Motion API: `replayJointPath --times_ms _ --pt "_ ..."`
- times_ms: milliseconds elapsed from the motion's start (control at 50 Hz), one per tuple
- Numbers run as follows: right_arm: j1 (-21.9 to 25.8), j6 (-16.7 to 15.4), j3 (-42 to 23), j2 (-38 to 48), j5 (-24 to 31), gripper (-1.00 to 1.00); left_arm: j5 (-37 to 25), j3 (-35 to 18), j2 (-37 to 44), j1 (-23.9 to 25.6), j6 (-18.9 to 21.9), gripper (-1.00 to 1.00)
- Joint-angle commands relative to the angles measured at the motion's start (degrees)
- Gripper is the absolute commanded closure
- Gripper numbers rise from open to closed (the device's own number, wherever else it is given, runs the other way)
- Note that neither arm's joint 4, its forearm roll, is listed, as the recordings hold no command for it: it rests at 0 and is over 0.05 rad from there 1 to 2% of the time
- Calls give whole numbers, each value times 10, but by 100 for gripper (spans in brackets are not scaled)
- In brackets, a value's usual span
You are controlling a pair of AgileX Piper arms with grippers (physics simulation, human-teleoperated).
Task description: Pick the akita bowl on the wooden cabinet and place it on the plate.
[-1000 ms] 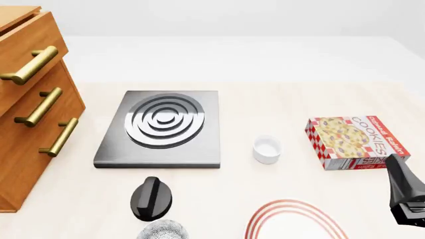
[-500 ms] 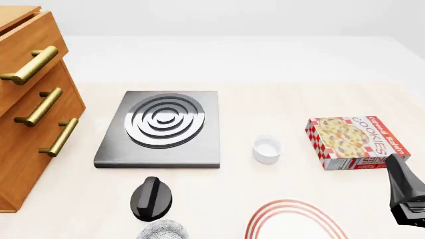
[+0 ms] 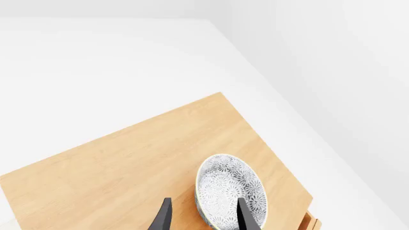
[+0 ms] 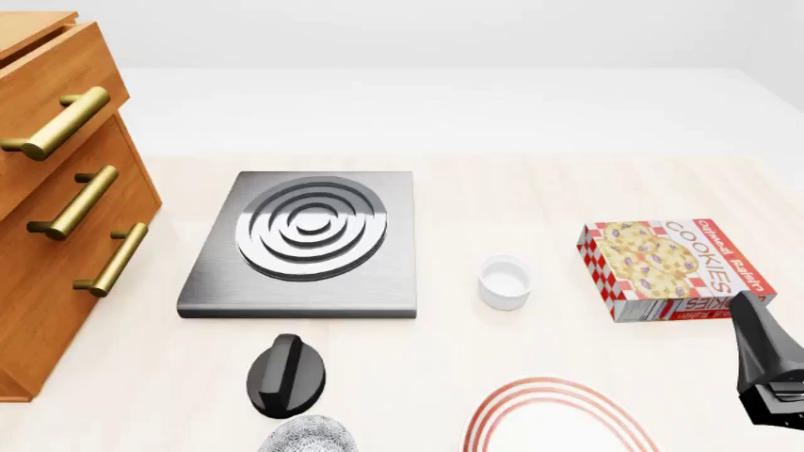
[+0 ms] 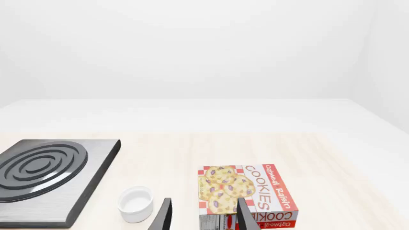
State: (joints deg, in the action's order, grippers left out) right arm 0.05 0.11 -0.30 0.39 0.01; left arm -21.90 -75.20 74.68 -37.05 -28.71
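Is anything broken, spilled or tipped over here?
No, nothing stands out. The cookie box lies flat, the small white cup stands upright beside the stove plate, and the akita bowl sits level on the wooden cabinet.

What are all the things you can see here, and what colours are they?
Cabinet: one, orange-brown with brass handles, far left.
Bowl on cabinet: one, white-grey speckled, near the top's edge.
Second bowl: one, speckled, front edge of table, partly cut off.
Stove plate: one, grey with rings, centre-left.
Knob: one, black, in front of the stove plate.
Ramekin: one, white, centre.
Cookie box: one, red and white, right.
Plate: one, white with red rings, front, partly cut off.
Left gripper: black, jaws open over the cabinet bowl.
Right gripper: black, jaws open, low right.
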Motion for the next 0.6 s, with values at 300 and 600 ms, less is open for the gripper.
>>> replayJointPath --times_ms 300,600 --pt "0 0 0 0 0 -100 16 7 17 14 6 -100" --pt "0 0 0 0 0 -100 23 4 32 20 9 -100"
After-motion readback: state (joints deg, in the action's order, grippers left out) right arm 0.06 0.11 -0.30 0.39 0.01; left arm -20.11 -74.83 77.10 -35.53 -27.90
